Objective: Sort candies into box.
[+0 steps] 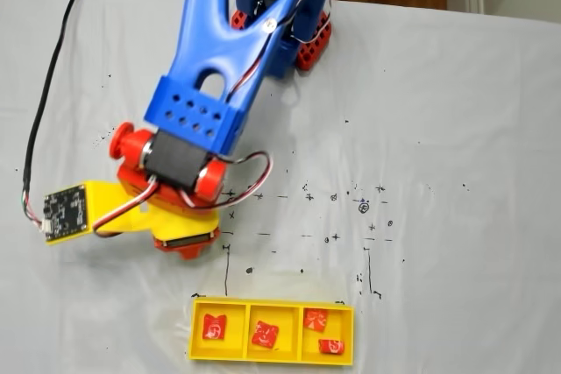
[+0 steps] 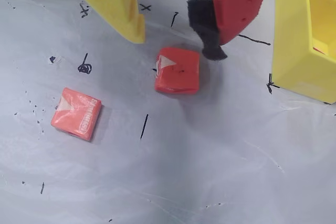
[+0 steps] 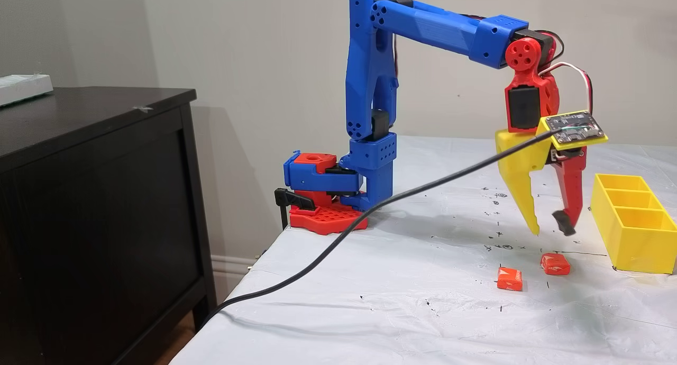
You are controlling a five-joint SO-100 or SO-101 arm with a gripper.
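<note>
Two red candies lie on the white table cover: one [image 2: 177, 71] [image 3: 555, 264] directly under my gripper, the other [image 2: 76, 113] [image 3: 510, 279] a little further from the box. My gripper [image 2: 176, 40] [image 3: 550, 229] hangs open above the nearer candy, holding nothing, its yellow finger [image 2: 126, 14] on one side and its red finger [image 2: 239, 3] with a black pad on the other. The yellow box [image 1: 272, 306] [image 3: 632, 230] [image 2: 302, 40] stands close beside the gripper. It holds one candy [image 1: 214, 327] in the left compartment, one [image 1: 265, 335] in the middle and two [image 1: 316, 319] [image 1: 330, 346] in the right.
The blue arm [image 1: 219, 50] reaches over the table's back part in the top-down fixed view. A black cable [image 3: 328, 251] runs from the wrist camera board [image 3: 576, 128] across the table and over the back edge. A dark cabinet [image 3: 95, 206] stands off the table's left side.
</note>
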